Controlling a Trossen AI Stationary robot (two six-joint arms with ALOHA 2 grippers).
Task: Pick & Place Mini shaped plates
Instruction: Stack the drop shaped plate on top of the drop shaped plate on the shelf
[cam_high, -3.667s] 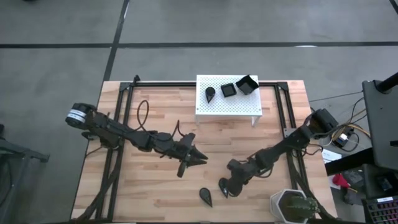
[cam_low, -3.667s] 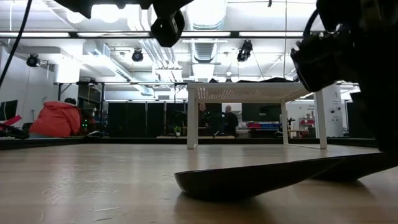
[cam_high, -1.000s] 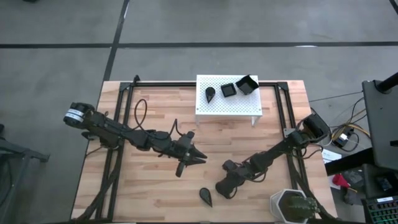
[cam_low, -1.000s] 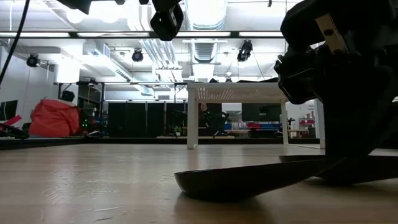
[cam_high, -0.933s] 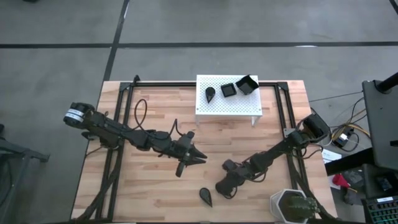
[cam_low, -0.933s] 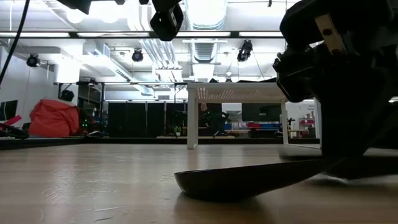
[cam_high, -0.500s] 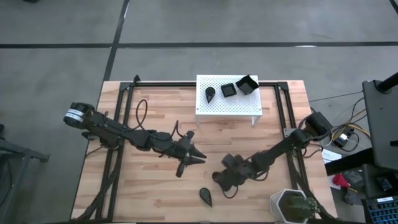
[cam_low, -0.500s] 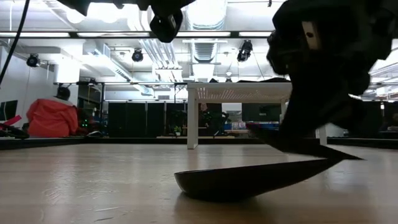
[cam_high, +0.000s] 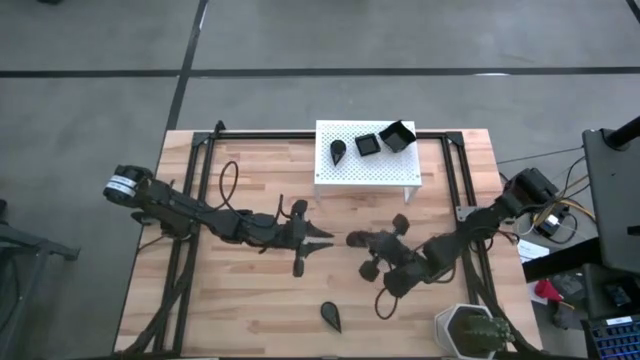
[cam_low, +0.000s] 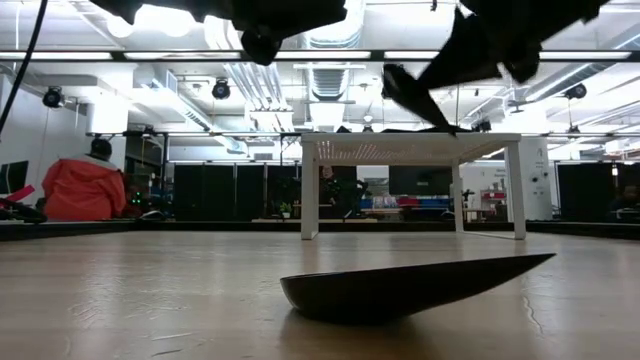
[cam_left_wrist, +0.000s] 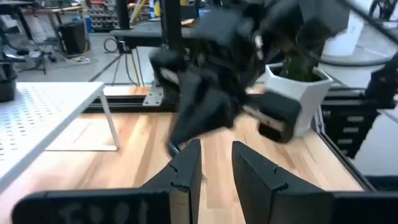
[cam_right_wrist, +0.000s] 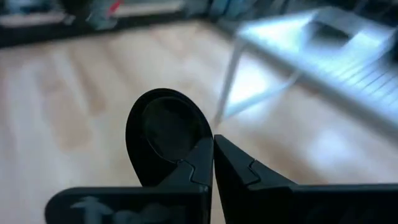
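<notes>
Surface: wooden table (cam_high: 250, 180), white stand (cam_high: 365, 175) at the far edge.
Right gripper (cam_right_wrist: 213, 144): clenched on a teardrop plate (cam_right_wrist: 166, 134), raised mid-table.
Left gripper (cam_left_wrist: 214, 163): fingers slightly apart, seemingly empty.
Other plates: second teardrop plate (cam_high: 331, 316) near front edge; three plates (cam_high: 368, 143) on stand.

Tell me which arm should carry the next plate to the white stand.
The right. Its gripper is shut on a teardrop plate, lifted off the table near the white stand. The left gripper holds nothing, fingers apart.
</notes>
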